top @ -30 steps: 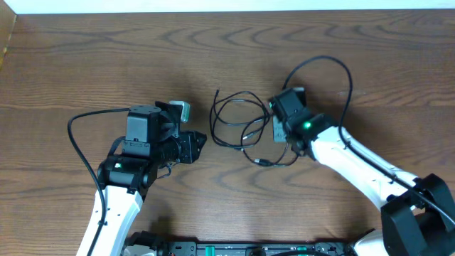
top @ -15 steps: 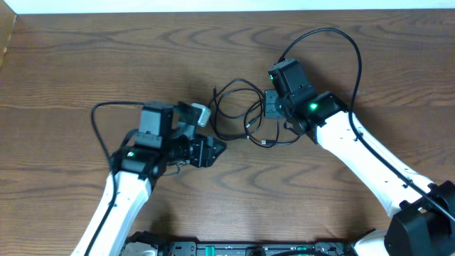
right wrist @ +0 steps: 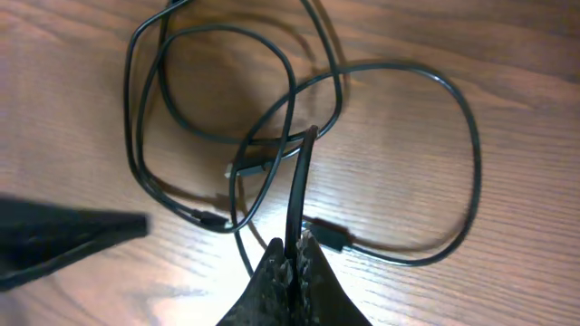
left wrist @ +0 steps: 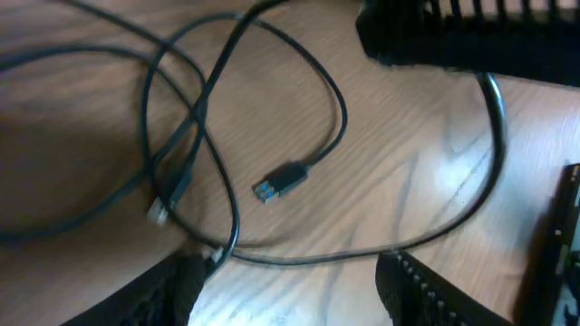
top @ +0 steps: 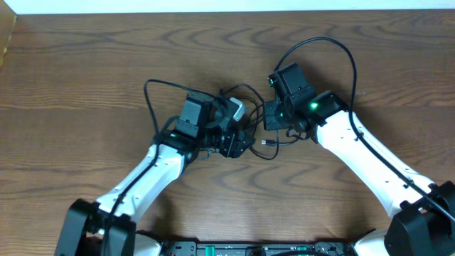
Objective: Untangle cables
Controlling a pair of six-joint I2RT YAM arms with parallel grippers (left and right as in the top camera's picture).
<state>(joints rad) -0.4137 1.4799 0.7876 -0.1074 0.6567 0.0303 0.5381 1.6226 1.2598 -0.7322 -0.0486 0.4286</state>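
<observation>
The cables (top: 245, 88) lie as a tangle of thin black loops on the wooden table between my two grippers; no white cord shows. My right gripper (top: 267, 115) is at the tangle's right edge. In the right wrist view it (right wrist: 294, 254) is shut on a black strand that rises from the loops (right wrist: 467, 136). My left gripper (top: 240, 142) is over the tangle's lower left part. In the left wrist view its fingers (left wrist: 290, 290) are open, with a strand (left wrist: 308, 258) lying just ahead of them and a plug end (left wrist: 279, 181) beyond.
The thicker black robot wires arch above each arm, left (top: 153, 96) and right (top: 334, 50). The right arm's body (left wrist: 471, 36) shows close ahead in the left wrist view. The table's far edge (top: 227, 13) runs along the top.
My left arm has swung right and down, from well left of the tangle to right over its lower left part. The right gripper rose slightly toward the far side and keeps hold of its strand.
</observation>
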